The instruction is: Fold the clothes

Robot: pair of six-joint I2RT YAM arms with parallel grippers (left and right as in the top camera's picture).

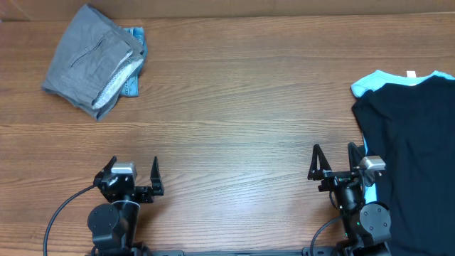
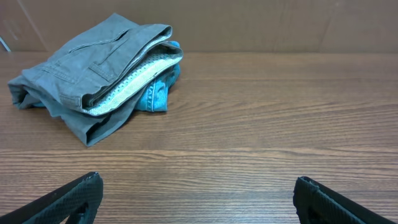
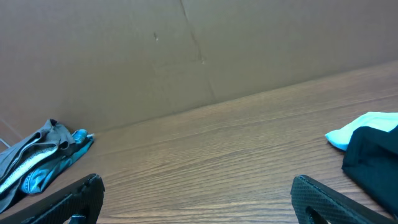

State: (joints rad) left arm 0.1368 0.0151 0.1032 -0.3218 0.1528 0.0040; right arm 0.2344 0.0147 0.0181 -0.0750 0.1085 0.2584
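grey shorts (image 1: 89,60), black tee (image 1: 416,149), light-blue garment (image 1: 377,80)

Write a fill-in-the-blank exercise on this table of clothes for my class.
The grey shorts rest on ____ denim shorts.
The black tee covers a light-blue garment on the ____ side of the table.
The left claw and right claw both stand ____.
Missing words: blue; right; open.

Overhead looks straight down on counter (image 1: 227,107); both wrist cams sit low, facing far edge, sharing grey shorts (image 2: 81,62).
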